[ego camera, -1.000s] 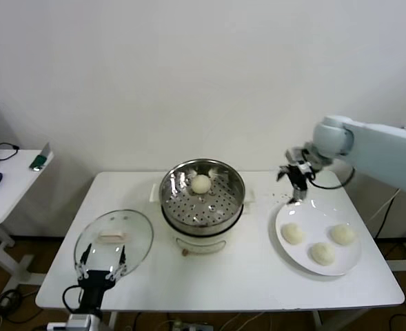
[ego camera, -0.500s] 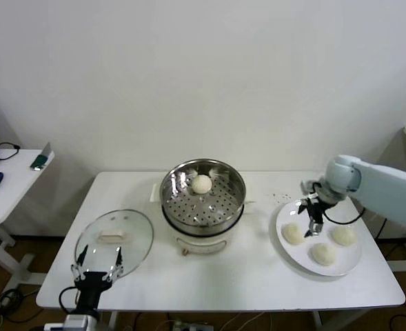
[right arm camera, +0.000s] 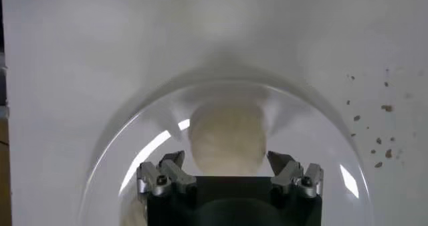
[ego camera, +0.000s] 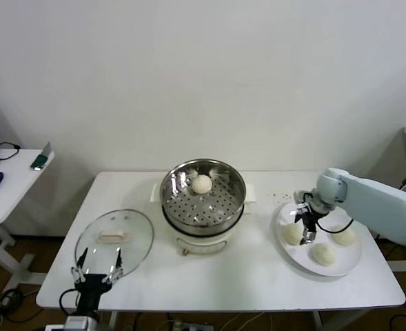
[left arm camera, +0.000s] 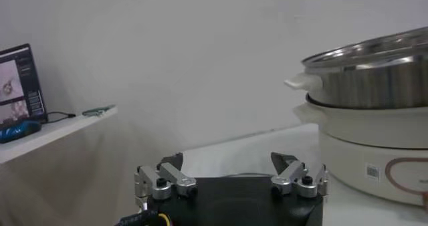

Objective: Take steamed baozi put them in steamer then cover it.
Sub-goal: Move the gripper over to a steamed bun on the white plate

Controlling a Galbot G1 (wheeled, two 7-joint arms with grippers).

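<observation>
One steamed baozi (ego camera: 201,183) is seen inside the steamer (ego camera: 203,196), at its far side on the perforated bottom. The steamer stands on its white pot base in the middle of the white table (ego camera: 244,276). Three more baozi are placed on a white plate (ego camera: 347,262) at the robot's right side of the table: one at the left part of the plate (ego camera: 291,233), one at the near part (ego camera: 322,254) and one at the right part (ego camera: 344,236).

The right gripper (ego camera: 306,230) is lowered over the left baozi on the plate, with its fingers spread apart. In the right wrist view this baozi (right arm camera: 228,137) is seen between the two open fingertips (right arm camera: 167,170), and no contact with it can be made out.

The cover (ego camera: 114,238) is laid flat on the table at the left of the steamer, with its cream-white handle upward. The left gripper (ego camera: 97,271) is kept at the near table edge, just before the cover, with its fingers apart and nothing between them.
</observation>
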